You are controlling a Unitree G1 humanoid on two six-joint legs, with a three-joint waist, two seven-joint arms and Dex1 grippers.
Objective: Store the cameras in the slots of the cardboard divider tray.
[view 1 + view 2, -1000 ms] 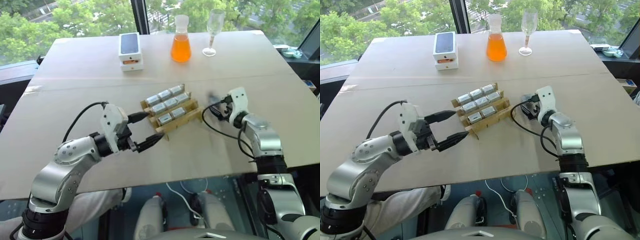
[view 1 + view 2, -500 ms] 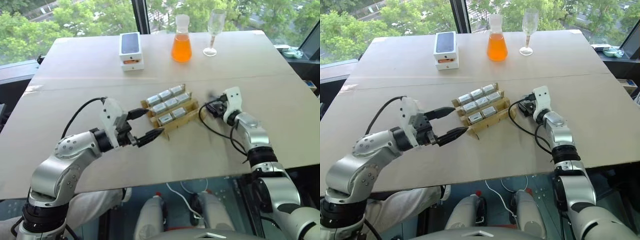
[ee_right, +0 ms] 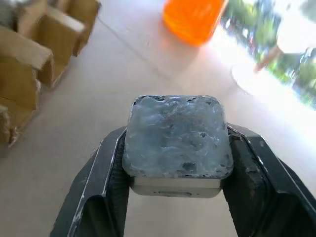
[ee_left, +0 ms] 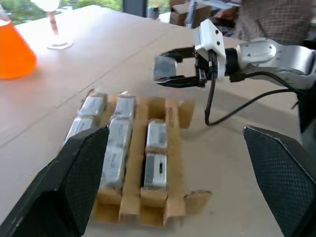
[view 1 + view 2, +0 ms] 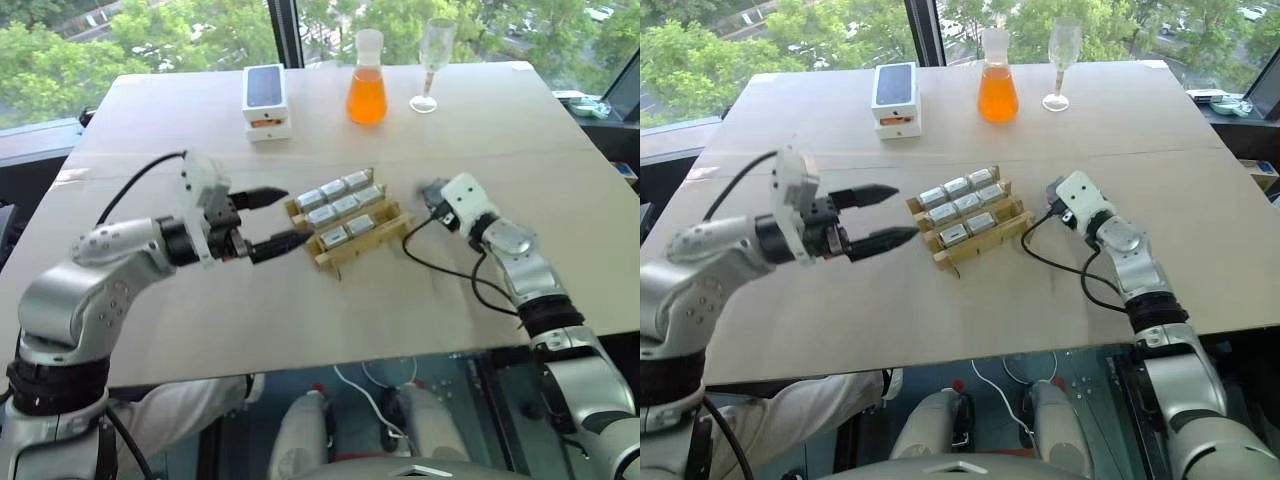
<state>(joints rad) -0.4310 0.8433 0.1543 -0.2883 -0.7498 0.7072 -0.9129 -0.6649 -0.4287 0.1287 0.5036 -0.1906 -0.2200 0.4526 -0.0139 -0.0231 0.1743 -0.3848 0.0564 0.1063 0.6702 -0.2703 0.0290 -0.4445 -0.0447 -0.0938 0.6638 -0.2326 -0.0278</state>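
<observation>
The cardboard divider tray (image 5: 374,238) lies mid-table with several silver-grey cameras (image 5: 336,206) in its slots; in the left wrist view the cameras (image 4: 116,143) fill two rows, and the third row is bare at its far end. My right gripper (image 5: 433,194) hovers just right of the tray, shut on one more camera (image 3: 177,138), which sits squarely between both fingers (image 3: 104,173). The left gripper (image 5: 298,214) hangs wide open just left of the tray, above the table, holding nothing.
At the back of the table stand a white phone box (image 5: 265,100), an orange flask (image 5: 366,95) and a wine glass (image 5: 430,60). A black cable (image 5: 440,265) loops under my right wrist. A person (image 4: 266,19) stands beyond the table.
My right gripper has rolled, risen a little and closed its fingers onto the camera. The left arm has lifted, with its gripper still open beside the tray.
</observation>
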